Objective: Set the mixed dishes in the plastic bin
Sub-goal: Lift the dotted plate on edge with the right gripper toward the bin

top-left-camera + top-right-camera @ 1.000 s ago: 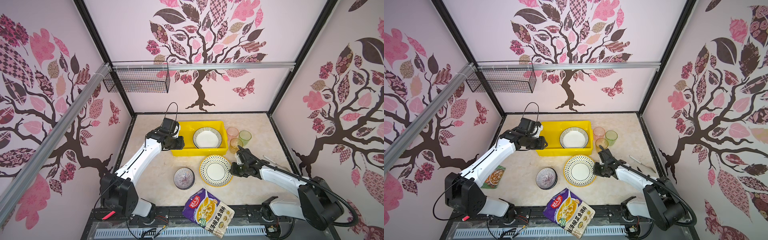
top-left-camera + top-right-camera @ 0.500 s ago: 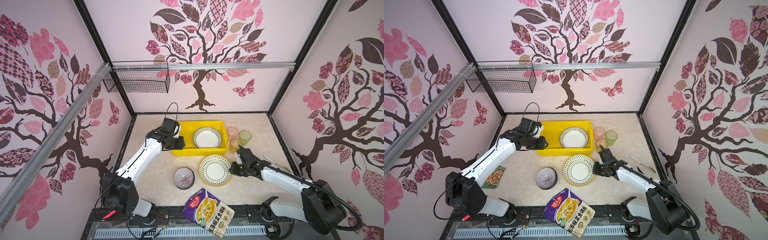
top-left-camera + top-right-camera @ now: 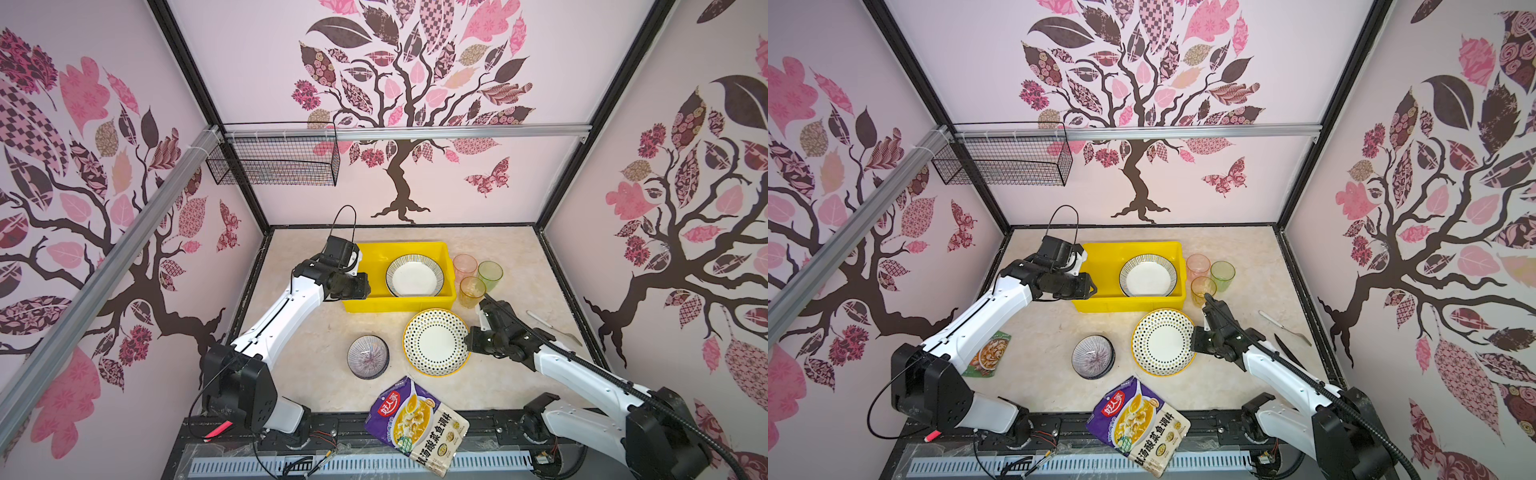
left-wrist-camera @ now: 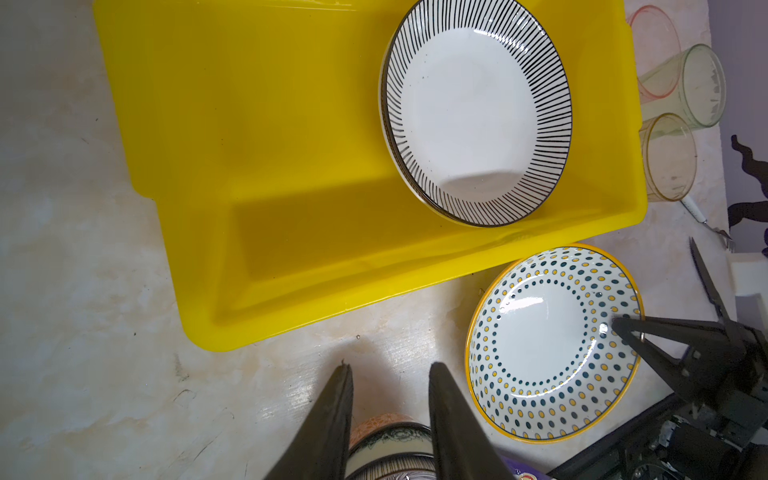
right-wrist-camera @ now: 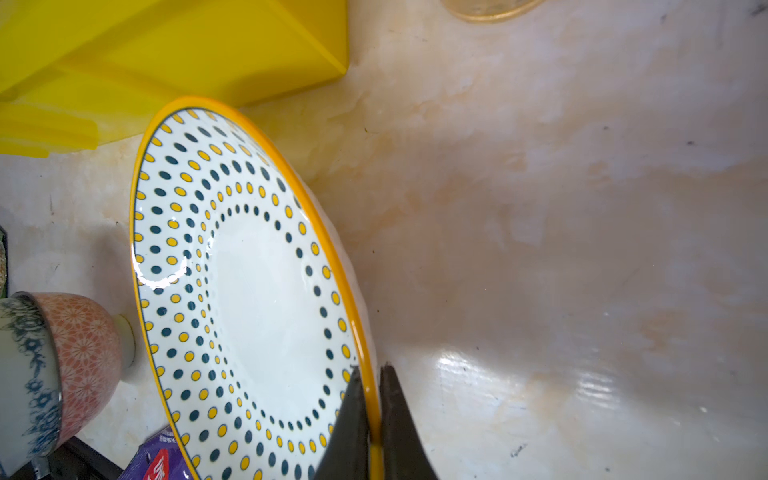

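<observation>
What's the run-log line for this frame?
right jaws: shut on dotted plate rim | left jaws: open, empty | yellow bin: holds striped plate

Two arms alike: white long parts, black joints. Left arm (image 3: 282, 316) has big black base block (image 3: 241, 390) with small dots, maybe screws; thin black cable loop (image 3: 345, 216) near wrist. Right arm (image 3: 590, 380) carries thick black bumpy hose (image 3: 552, 344). Left hand (image 4: 390, 368), right hand (image 5: 371, 370): long black fingers (image 4: 328, 424), thin, pointed at tips.

Plate (image 3: 414, 275) in bin (image 3: 395, 304) (tumblers (image 3: 471, 291) beside)

Right tool (image 5: 371, 368) tightened onto dotted plate (image 5: 249, 291) rim.
</observation>
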`<act>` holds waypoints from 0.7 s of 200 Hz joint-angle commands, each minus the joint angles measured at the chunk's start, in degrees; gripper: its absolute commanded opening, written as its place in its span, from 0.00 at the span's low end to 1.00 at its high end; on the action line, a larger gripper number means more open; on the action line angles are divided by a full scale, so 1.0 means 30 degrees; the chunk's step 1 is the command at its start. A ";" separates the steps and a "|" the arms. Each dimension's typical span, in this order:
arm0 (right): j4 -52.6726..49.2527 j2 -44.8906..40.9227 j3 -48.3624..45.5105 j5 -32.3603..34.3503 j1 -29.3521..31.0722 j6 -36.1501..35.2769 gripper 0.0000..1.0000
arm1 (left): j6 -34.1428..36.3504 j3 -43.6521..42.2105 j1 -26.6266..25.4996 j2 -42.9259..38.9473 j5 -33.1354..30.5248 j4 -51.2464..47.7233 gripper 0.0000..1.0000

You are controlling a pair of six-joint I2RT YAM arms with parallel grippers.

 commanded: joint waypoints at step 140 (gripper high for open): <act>-0.2722 -0.1533 0.3379 -0.0239 0.0019 -0.1564 0.00 | -0.0121 0.0485 0.0099 -0.0082 0.0032 0.0139 0.35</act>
